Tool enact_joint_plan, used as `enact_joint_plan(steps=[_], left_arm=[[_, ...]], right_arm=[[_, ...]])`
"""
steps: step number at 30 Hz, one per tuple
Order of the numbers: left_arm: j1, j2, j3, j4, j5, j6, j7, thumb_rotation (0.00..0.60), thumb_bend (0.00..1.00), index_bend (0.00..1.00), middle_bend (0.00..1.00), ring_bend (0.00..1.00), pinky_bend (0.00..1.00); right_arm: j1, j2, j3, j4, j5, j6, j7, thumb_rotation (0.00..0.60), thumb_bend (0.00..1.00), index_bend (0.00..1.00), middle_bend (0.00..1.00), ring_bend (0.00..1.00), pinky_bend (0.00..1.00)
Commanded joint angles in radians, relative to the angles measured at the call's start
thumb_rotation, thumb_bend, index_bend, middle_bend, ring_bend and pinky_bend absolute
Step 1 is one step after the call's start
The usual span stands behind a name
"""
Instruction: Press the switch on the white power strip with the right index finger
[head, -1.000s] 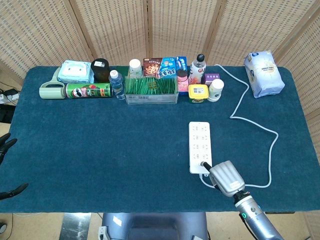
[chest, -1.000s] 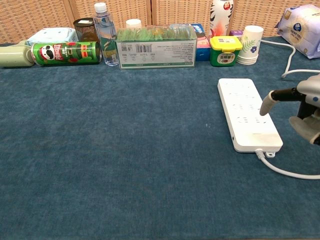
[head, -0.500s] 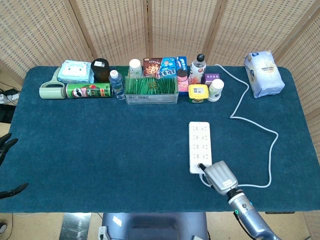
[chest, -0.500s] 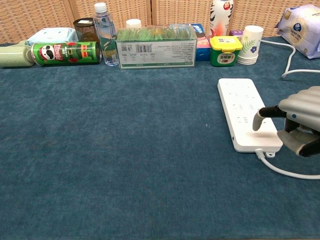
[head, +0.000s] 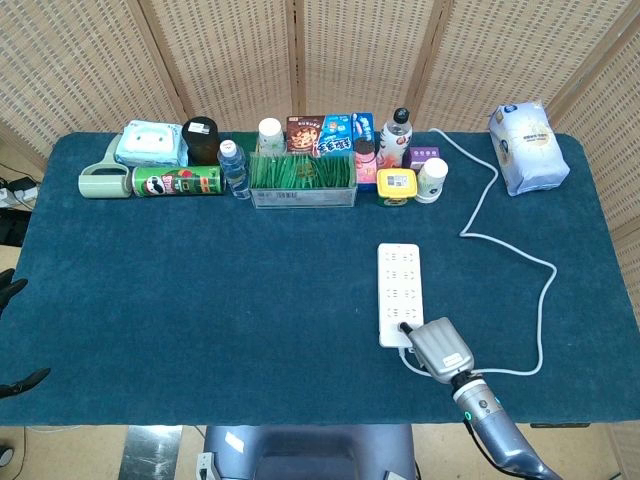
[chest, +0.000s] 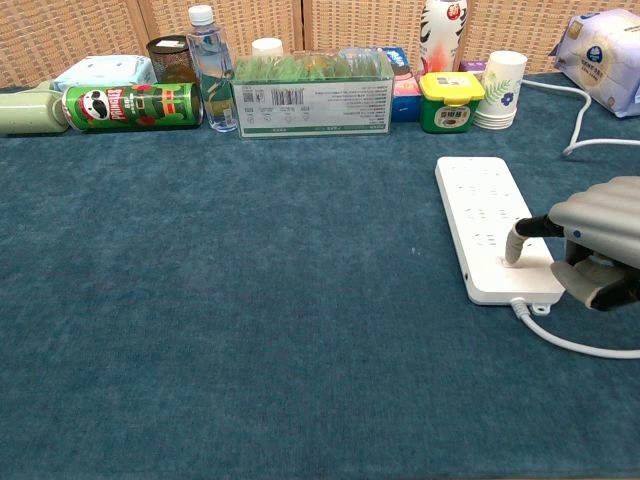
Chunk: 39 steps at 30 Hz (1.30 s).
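Observation:
The white power strip (head: 399, 283) (chest: 483, 213) lies flat on the blue cloth, right of centre, with its cord leaving the near end. My right hand (head: 441, 349) (chest: 600, 238) hovers just past that near end, index finger stretched out and the other fingers curled in. The index fingertip (chest: 513, 249) touches the strip's top near its near end, and the switch itself is covered by the finger. At the far left edge of the head view only the dark fingers of my left hand (head: 12, 335) show, spread apart and holding nothing.
The strip's white cord (head: 541, 300) (chest: 585, 346) loops to the right and runs back toward a white bag (head: 527, 146). Along the far edge stand a chips can (head: 177, 181), a water bottle (chest: 205, 68), a clear box of green items (chest: 312, 92), a yellow-lidded jar (chest: 451, 102) and paper cups (chest: 499, 90).
My right hand has shifted slightly left and toward the near edge, and its index fingertip has dropped from above the sockets onto the strip's near end. The left hand has barely moved.

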Motion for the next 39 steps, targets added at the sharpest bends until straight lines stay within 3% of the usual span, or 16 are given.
enact_joint_plan(steps=[1,23,34,39], left_arm=[[0.000,0.000,0.000,0.005,-0.001,0.001,-0.008,0.600,0.11,0.00,0.00,0.00,0.02],[-0.007,-0.001,-0.005,0.028,-0.011,-0.008,-0.036,0.600,0.11,0.00,0.00,0.00,0.02],[-0.011,-0.007,-0.006,0.043,-0.017,-0.015,-0.050,0.600,0.11,0.00,0.00,0.00,0.02],[-0.009,-0.008,-0.006,0.050,-0.020,-0.012,-0.059,0.600,0.11,0.00,0.00,0.00,0.02]], right_arm=[[0.006,-0.003,-0.002,0.000,0.012,0.004,-0.009,0.600,0.75,0.29,0.93,1.00,1.00],[0.037,-0.021,-0.027,0.004,0.065,0.030,-0.060,0.600,0.75,0.30,0.93,1.00,1.00],[0.038,-0.047,-0.064,0.014,0.054,0.065,-0.123,0.600,0.75,0.31,0.93,1.00,1.00],[0.042,-0.042,-0.044,-0.011,0.035,0.095,-0.114,0.600,0.75,0.31,0.93,1.00,1.00]])
